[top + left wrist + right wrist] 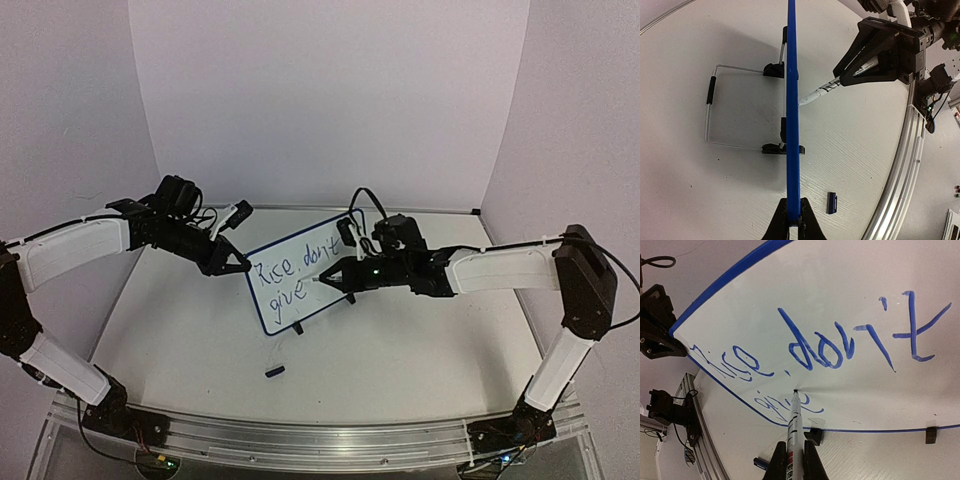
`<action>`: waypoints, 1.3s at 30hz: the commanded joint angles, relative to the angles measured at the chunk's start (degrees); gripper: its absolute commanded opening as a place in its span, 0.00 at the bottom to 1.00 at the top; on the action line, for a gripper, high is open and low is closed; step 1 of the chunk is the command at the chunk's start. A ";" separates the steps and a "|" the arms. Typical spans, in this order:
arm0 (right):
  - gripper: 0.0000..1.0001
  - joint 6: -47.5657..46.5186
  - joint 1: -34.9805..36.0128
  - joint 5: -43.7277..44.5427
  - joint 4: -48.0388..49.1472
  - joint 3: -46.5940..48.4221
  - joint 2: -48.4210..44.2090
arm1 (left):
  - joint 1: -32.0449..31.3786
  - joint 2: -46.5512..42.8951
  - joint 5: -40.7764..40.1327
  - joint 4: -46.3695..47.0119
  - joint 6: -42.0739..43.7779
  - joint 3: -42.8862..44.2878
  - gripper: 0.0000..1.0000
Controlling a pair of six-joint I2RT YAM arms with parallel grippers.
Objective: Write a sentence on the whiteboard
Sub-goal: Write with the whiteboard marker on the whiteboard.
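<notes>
while our left gripper [793,215] pinches the edge of the whiteboard [290,310], upright on the table [400,340], our right gripper [792,452] clamps the marker [792,425] at the sentence [801,347]; we judge it light, stiff, tippy: hold the frame

Your top view: high behind arm bases [105,410], looking down, far. Both wrists share whiteboard [792,75]: left edge-on, close; right facing written side, seemingly closer

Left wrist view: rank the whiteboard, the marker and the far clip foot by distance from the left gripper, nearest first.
1. the whiteboard: clamped edge-on in the left gripper.
2. the marker: its tip meets the writing face midway along.
3. the far clip foot: beyond the marker, on the board's back side.
</notes>
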 commanded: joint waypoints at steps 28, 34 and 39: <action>0.00 0.00 -1.77 -0.73 2.14 -5.27 -6.63 | -0.87 1.54 0.17 -1.85 0.16 1.00 0.00; 0.00 0.01 -3.12 -3.74 2.40 -4.57 -4.38 | -0.87 1.62 0.01 -1.99 0.11 0.99 0.00; 0.00 -0.08 -3.97 -4.30 2.49 -3.94 -3.26 | -0.87 1.71 -0.01 -1.94 0.10 0.99 0.00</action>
